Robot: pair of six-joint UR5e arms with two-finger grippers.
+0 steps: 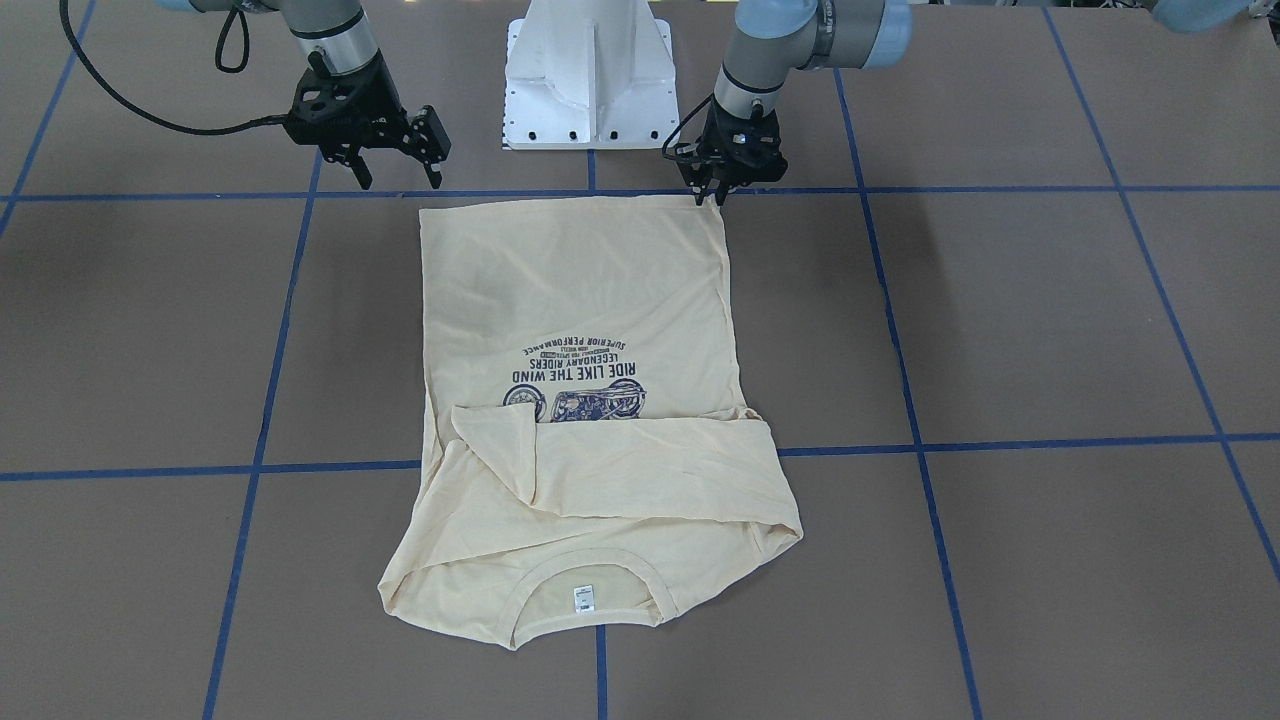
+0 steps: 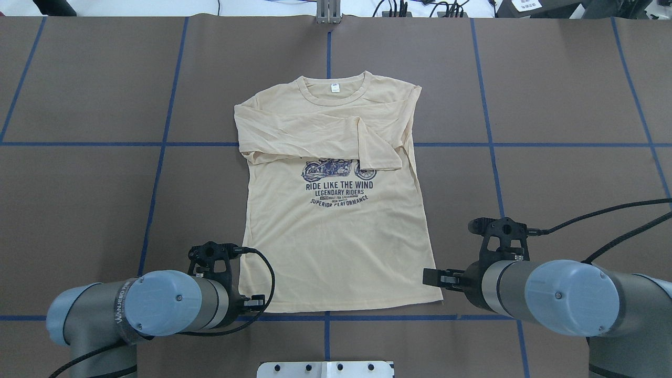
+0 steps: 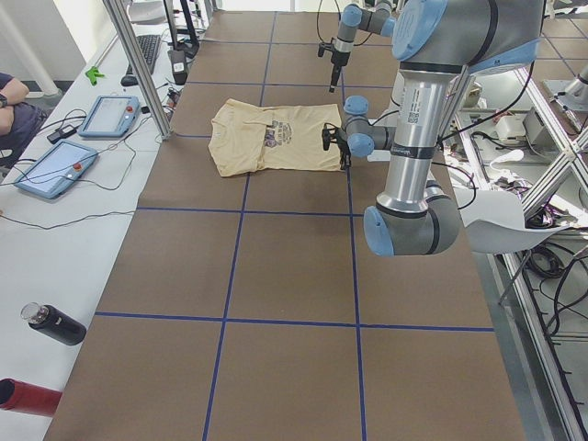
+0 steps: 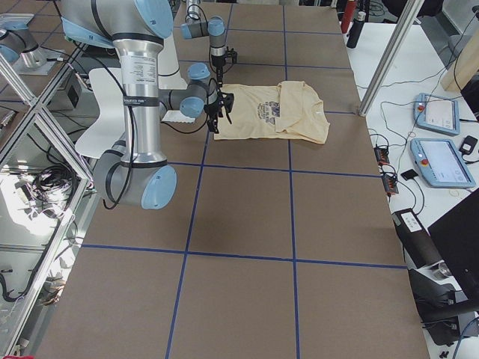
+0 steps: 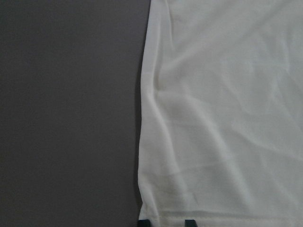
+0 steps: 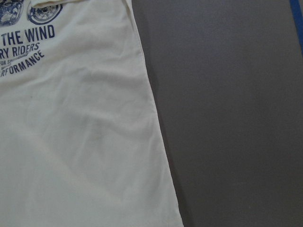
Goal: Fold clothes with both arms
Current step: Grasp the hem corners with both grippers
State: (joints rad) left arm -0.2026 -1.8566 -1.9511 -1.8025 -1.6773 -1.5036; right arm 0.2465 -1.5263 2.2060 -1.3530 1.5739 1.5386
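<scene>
Exterior front-facing view: the shirt (image 1: 600, 300) is laid flat, print side up, on the brown table (image 1: 1050, 320), with the hem toward the white pedestal (image 1: 590, 80) and the neck label (image 1: 583, 597) at the far end. Both sleeves (image 1: 640, 470) are folded across the chest, covering the upper part of the print (image 1: 580, 385). The left gripper (image 1: 716, 193) is set down at one hem corner, its fingers drawn narrow. The right gripper (image 1: 398, 180) is held just off the opposite hem corner, its fingers spread wide and apart from the cloth.

Overhead exterior view: the shirt is centred between the two arms. Both sets of fingers are largely hidden under the wrists.

Exterior left view: the near arm is lowered to the hem. The far arm is raised clear of the table.

Exterior right view: the near gripper is seen above the hem corner closest to it.

Left wrist-mounted view: two dark fingertips (image 5: 189, 222) are seen at the hem, with a small gap between them. Whether cloth is pinched cannot be told.

Right wrist-mounted view: a side edge of the shirt and part of the print are shown beside bare table. The fingers are out of frame.
</scene>
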